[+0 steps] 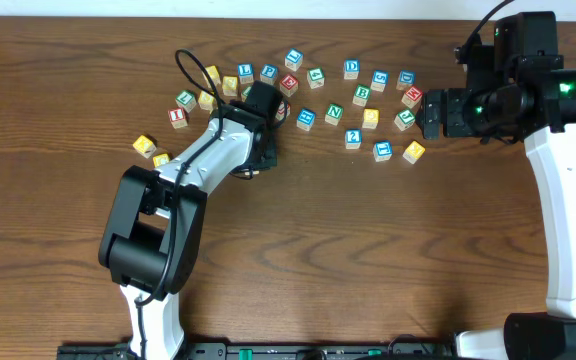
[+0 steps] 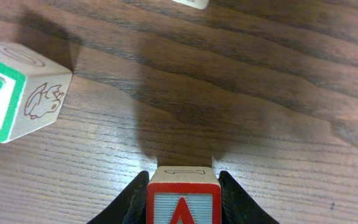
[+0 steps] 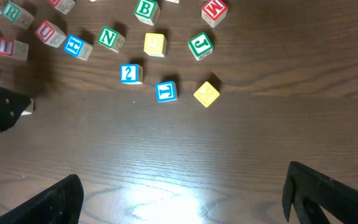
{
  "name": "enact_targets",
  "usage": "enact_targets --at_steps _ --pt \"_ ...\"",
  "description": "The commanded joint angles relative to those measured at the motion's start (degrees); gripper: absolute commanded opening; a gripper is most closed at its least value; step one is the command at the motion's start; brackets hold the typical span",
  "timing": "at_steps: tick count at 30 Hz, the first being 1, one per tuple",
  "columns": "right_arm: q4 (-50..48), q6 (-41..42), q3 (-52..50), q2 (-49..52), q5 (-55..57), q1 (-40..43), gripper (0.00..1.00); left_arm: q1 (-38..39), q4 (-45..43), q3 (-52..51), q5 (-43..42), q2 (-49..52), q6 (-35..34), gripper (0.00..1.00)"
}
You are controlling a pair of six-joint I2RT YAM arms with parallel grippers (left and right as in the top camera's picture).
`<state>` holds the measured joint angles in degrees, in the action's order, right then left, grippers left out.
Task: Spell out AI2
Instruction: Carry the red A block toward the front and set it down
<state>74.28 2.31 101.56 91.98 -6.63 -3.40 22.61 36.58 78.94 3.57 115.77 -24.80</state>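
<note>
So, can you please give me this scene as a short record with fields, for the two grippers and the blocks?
left gripper: opening around the A block
right gripper: open, holds nothing, above bare table
2 block: loose among the scattered blocks, not gripped
word spelled: nothing laid out in a row yet

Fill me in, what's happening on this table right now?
The left gripper is opening around the red-bordered A block beside the scattered letter blocks. The right gripper hangs open at the pile's right edge, holding nothing. The blue 2 block lies loose in the pile; nothing is spelled out yet.
</note>
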Motion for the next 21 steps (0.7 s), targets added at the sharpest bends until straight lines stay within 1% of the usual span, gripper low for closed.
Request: enact_targets --at_steps 1,14,21 --pt "-0.02 -0.68 0.26 -0.09 0.07 0.31 0.99 0.35 0.5 -0.2 -0.35 0.35 4.87 0.34" --pt "0.04 -0.68 0.26 -0.09 0.04 0.31 0.99 0.35 -0.66 -0.2 -0.33 0.35 11.32 0.34" --pt "0.07 -0.68 0.26 -0.09 0.07 0.31 0.99 0.35 -0.66 -0.2 -0.35 0.35 11.41 0.34"
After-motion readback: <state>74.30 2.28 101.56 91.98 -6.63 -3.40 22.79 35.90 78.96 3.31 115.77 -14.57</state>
